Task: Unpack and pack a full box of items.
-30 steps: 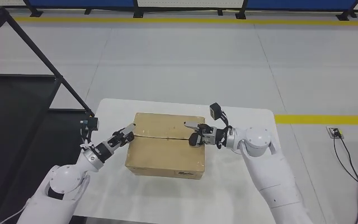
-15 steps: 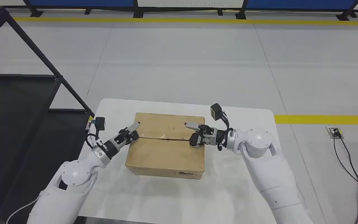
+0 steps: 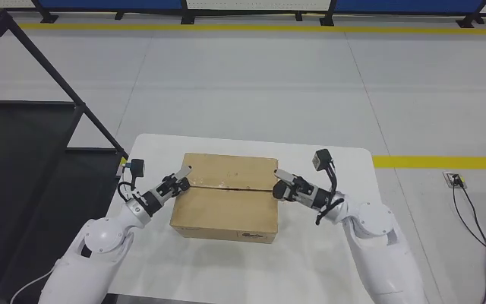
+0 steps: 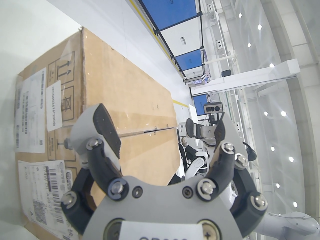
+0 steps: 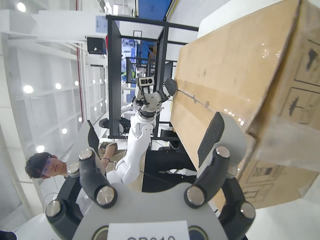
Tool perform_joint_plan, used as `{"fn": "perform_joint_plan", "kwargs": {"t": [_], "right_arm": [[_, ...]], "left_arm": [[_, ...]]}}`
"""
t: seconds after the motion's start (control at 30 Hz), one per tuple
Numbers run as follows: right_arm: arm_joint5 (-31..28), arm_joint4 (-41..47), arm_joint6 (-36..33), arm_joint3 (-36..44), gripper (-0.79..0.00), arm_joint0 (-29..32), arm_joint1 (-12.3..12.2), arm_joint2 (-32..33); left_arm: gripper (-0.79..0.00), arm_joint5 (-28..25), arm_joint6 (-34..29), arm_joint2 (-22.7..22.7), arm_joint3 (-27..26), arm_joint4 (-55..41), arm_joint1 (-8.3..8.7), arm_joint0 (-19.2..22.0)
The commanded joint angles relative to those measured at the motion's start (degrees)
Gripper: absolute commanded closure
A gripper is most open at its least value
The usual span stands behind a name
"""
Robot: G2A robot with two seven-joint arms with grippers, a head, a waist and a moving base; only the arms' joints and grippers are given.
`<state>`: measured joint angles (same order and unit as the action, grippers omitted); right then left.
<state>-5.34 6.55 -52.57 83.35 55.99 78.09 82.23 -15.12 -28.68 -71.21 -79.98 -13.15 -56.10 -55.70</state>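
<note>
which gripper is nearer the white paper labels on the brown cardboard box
Left. Left gripper is at the end bearing the labels; right gripper, at the opposite end.

L claw [image 4: 162,123], R claw [image 5: 152,126]: grey plate [image 4: 160,206], silver screws [image 4: 117,188], black links [image 4: 100,161], white fingers [image 4: 80,126] w/ black ribbed pads [image 5: 208,138]. Arms [image 3: 376,228] glossy white; black wrist cams [image 3: 322,159], thin black cables [image 3: 332,180].

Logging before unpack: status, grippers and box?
Left gripper open at one end of box. Right gripper open at opposite end. Box shut, on table. Nothing on top.
</note>
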Motion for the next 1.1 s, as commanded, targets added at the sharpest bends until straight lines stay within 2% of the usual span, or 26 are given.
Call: {"fn": "perform_joint_plan", "kwargs": {"t": [0.0,0.17,0.4,0.57,0.73,1.07], "right_arm": [[-0.9,0.1,2.5,3.6,-0.785,4.6,-0.3,1.3],[-1.1,-1.2,9.8,7.9,-0.785,12.7,-0.6,2.5],[1.1,-3.4,19.6,7.1,-0.785,16.5,-0.3,0.3],[2.3,-2.5,24.9,1.2,-0.785,14.6,0.0,-1.0],[-0.4,-3.0,29.9,-5.0,-0.785,11.0,0.8,-4.8],[-11.3,-0.8,39.4,-13.8,-0.785,7.4,2.2,-8.0]], "left_arm": [[-0.785,0.1,-0.1,-0.1,-0.1,0.2,-0.06,-0.1],[-0.785,0.1,-0.5,-0.2,-0.3,0.5,-0.28,-0.2],[-0.785,0.1,-0.8,-0.1,-0.3,1.2,-0.62,-0.2],[-0.785,0.2,-0.8,-0.4,-0.3,1.3,-0.81,-0.4],[-0.785,0.3,-0.9,-0.6,-0.6,1.5,-1.0,-0.6],[-0.785,1.0,-0.4,-1.0,-1.2,2.5,-1.39,-0.8]]}}
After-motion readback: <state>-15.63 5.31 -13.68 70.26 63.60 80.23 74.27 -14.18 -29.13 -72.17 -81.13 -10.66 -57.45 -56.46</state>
